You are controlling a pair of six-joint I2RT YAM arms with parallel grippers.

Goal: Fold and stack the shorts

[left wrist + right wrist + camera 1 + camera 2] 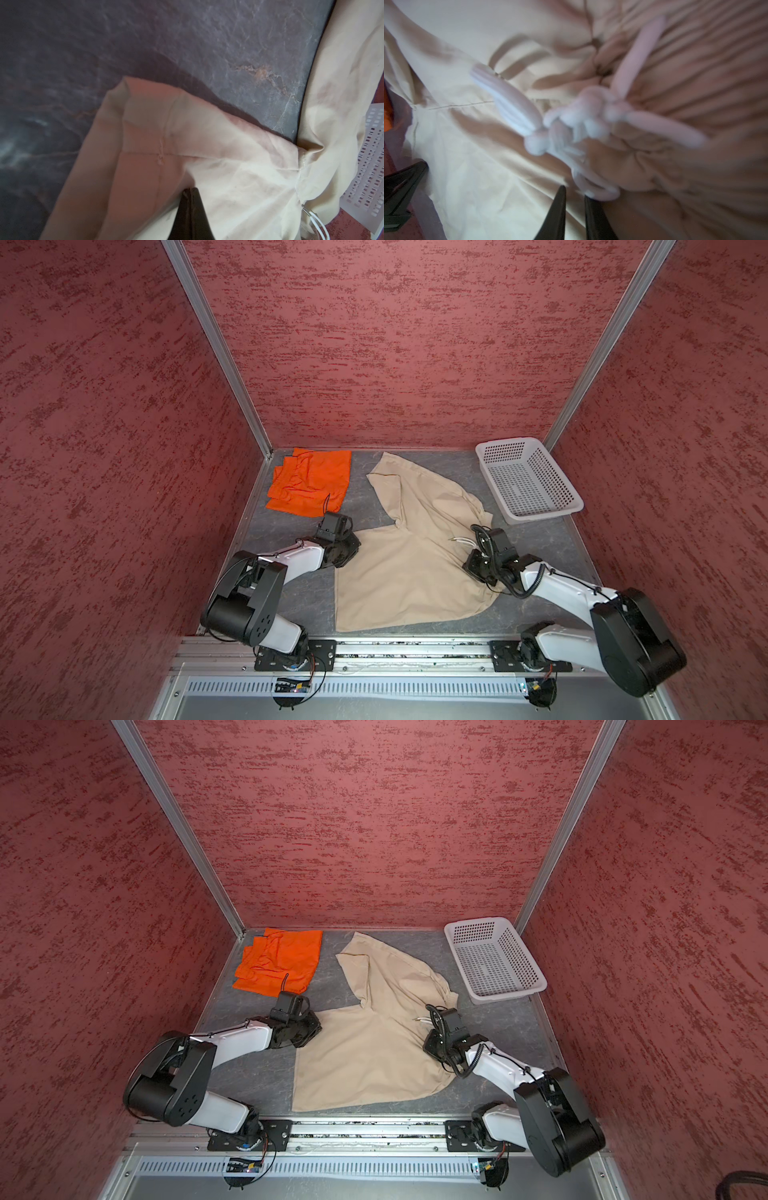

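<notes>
The beige shorts (399,572) (365,1052) lie spread out in the middle of the table, one leg pointing to the back. The orange shorts (311,483) (278,961) lie folded at the back left. My left gripper (351,547) (191,189) is at the near leg's hem corner, shut on the beige cloth (228,166), whose hem is turned up over the table. My right gripper (468,562) (574,194) hovers at the gathered waistband (695,62), its jaws a narrow gap apart. The white drawstring knot (583,116) lies just ahead of its fingertips, and one loop touches a fingertip.
A white perforated basket (544,516) (509,994) stands at the back right, close to the waistband. Red textured walls close in the back and both sides. The grey marbled table (228,41) shows bare between the two pairs of shorts.
</notes>
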